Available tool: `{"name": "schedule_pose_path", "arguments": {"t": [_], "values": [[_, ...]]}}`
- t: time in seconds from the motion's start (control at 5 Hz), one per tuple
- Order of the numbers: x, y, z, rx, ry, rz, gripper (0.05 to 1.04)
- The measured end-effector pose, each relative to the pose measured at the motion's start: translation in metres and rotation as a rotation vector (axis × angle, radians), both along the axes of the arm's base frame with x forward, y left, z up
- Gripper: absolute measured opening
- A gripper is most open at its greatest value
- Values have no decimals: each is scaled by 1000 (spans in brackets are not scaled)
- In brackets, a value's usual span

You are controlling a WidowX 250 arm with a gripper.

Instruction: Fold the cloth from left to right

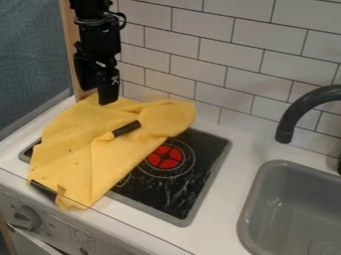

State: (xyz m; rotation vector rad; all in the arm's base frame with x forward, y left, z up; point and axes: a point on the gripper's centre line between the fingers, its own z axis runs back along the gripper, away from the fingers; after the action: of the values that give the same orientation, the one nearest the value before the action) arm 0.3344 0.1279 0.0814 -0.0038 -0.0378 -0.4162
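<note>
One cloth (83, 144) (rumpled), tool (108, 101) at far edge, sink (266, 196) apart

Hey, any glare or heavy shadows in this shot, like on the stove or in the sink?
In the camera view, whitish streaks on the black stovetop, reflections or marks, can't tell which; in that same view, a soft sheen inside the gray sink, mild shading along the folds of the yellow cloth, and no harsh glare on the tiles.
</note>
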Motion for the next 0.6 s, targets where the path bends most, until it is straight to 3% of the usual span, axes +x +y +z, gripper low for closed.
{"name": "schedule_pose_path", "arguments": {"t": [0.4, 0.6], "values": [[2, 2, -22, -21, 56, 56, 999], [5, 30, -22, 8, 42, 155, 999]]}}
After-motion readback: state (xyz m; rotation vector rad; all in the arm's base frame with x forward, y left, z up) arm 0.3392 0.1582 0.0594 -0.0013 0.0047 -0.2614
